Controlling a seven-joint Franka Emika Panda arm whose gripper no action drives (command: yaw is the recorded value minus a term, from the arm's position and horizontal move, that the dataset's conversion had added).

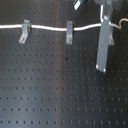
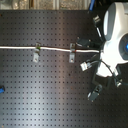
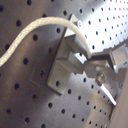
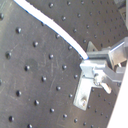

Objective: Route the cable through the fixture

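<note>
White cable (image 1: 50,26) lies across black perforated surface (image 1: 50,90), thru two grey clips (image 1: 24,31) (image 1: 69,32) (red mark at 2nd), its far end pinched in the claw (image 4: 95,61), clamped on it.

The cable (image 1: 47,26) runs across the far part of the board (image 1: 50,90) in the first exterior view, sitting in two clips: one (image 1: 24,31) toward the first exterior view's left, another (image 1: 69,32) near the middle. A finger of the claw hangs down to the first exterior view's right.
</note>
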